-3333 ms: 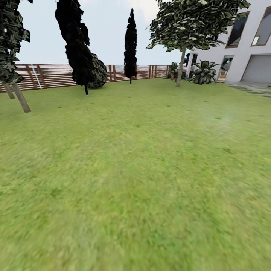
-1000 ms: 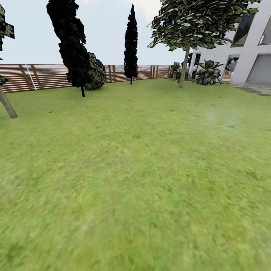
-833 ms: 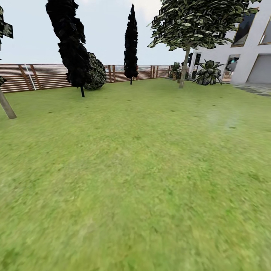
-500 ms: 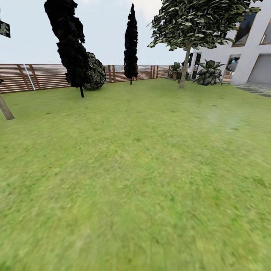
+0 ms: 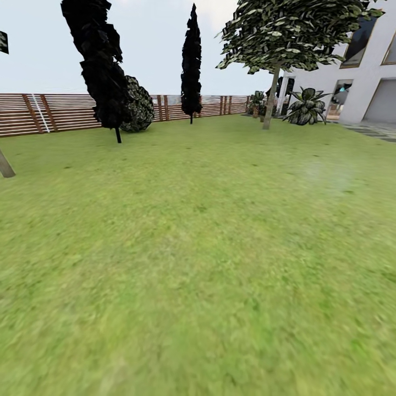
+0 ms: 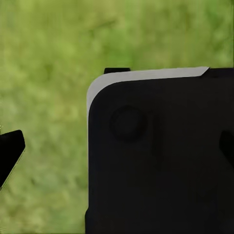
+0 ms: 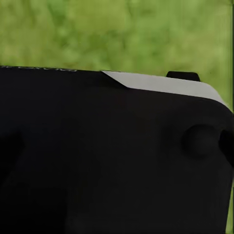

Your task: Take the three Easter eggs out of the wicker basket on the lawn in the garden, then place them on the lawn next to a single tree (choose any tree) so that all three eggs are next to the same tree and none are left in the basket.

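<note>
The robot is crossing the lawn (image 5: 198, 247) of the garden, judged to be in transit, so the eggs and wicker basket cannot be located. The broad-canopied tree (image 5: 270, 99) is standing at 1 o'clock, far off, near the white house (image 5: 363, 77). Two dark columnar trees (image 5: 104, 71) are rising at 11 and 12 o'clock before the slatted fence (image 5: 49, 113). A bare trunk (image 5: 5, 165) is leaning at 10 o'clock. Both wrist cameras are facing a dark body panel (image 6: 161, 156) above grass, likely because the arms are tucked for travel; whether either gripper is spread or closed cannot be told.
</note>
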Available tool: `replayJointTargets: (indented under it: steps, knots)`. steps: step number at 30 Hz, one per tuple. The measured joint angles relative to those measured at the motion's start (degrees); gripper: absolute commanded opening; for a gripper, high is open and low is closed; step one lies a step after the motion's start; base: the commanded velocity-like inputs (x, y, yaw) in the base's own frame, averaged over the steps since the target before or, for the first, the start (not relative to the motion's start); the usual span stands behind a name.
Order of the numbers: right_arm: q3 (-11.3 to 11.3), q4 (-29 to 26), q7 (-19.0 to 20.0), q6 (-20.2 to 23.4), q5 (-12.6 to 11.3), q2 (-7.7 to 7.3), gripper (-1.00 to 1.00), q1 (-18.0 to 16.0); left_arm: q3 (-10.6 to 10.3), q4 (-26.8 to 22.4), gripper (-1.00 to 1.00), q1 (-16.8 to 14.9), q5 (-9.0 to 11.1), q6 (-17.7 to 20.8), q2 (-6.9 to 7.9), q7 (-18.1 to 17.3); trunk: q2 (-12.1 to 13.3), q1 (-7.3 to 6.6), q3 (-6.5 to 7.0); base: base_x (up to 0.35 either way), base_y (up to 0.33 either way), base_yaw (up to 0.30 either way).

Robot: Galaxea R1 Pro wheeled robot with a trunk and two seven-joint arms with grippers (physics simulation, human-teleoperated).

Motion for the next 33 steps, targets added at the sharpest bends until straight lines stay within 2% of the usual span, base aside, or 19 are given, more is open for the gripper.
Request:
replayJointTargets:
  steps: [10, 19, 33]
  knots:
    - [-0.1, 1.3, 0.0, 0.2, 0.0, -0.46, 1.00, 0.0, 0.0, 0.0, 1.00, 0.0, 0.1, -0.1, 0.05, 0.0, 0.0, 0.00, 0.00, 0.337, 0.000, 0.000]
    - [-0.2, 7.7, 0.1, 0.3, 0.3, -1.39, 1.00, 0.0, 0.0, 0.0, 1.00, 0.0, 0.1, -0.2, 0.06, 0.0, 0.0, 0.00, 0.00, 0.337, 0.000, 0.000]
    - [-0.1, 8.7, 0.1, 0.3, 0.4, -1.84, 1.00, 0.0, 0.1, 0.0, 1.00, 0.0, 0.1, -0.2, 0.08, 0.0, 0.0, 0.00, 0.00, 0.337, 0.000, 0.000]
